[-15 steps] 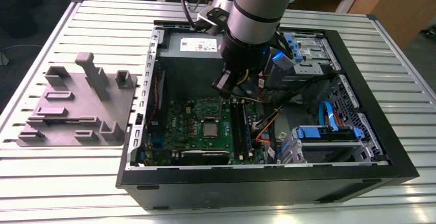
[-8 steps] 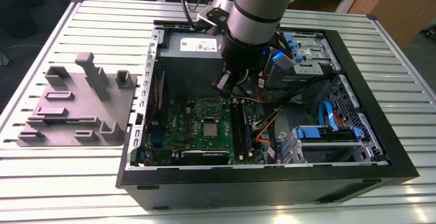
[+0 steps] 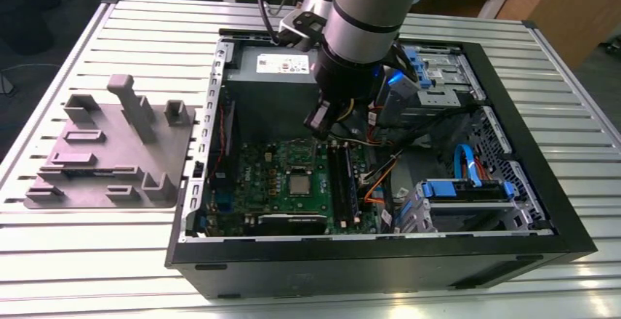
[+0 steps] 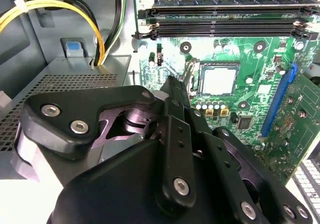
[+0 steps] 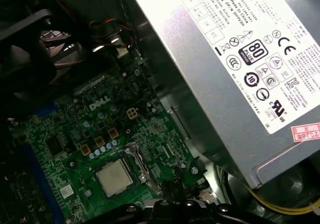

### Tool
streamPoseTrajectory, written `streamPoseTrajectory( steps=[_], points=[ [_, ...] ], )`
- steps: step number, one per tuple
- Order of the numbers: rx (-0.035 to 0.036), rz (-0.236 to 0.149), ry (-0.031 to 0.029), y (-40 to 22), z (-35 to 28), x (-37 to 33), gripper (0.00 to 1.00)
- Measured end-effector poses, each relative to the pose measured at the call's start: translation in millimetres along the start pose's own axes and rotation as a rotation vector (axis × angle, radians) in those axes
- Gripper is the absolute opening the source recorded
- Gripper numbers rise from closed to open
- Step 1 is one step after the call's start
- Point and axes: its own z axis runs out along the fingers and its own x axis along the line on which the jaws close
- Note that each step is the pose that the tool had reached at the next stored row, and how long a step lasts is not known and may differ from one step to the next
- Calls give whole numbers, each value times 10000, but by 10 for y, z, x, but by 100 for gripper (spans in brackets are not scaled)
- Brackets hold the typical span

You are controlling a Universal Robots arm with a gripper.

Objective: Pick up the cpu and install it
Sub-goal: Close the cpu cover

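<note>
The end effector (image 3: pixel 321 124) is hanging inside the open computer case (image 3: pixel 543 210), above the far part of the green motherboard (image 3: pixel 281 181); its fingers are pressed together. Nothing is showing in its grip. The cpu (image 3: pixel 301 184) is sitting flat in its socket on the motherboard, nearer than the end effector, also showing in both wrist views (image 4: pixel 218 80) (image 5: pixel 113 177). The grey power supply (image 5: pixel 235 68) is lying just beyond. On the exterior view's left, a grey tray (image 3: pixel 107 155) is resting on the slatted surface (image 3: pixel 97 261).
</note>
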Motion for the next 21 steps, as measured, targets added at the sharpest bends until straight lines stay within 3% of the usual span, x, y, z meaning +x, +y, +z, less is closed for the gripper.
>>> streamPoseTrajectory(
  steps=[15,21],
  points=[
    [-11,-40,-17,0,-13,0,10],
    [-29,110,-50,-70,43,-41,10]
  ],
)
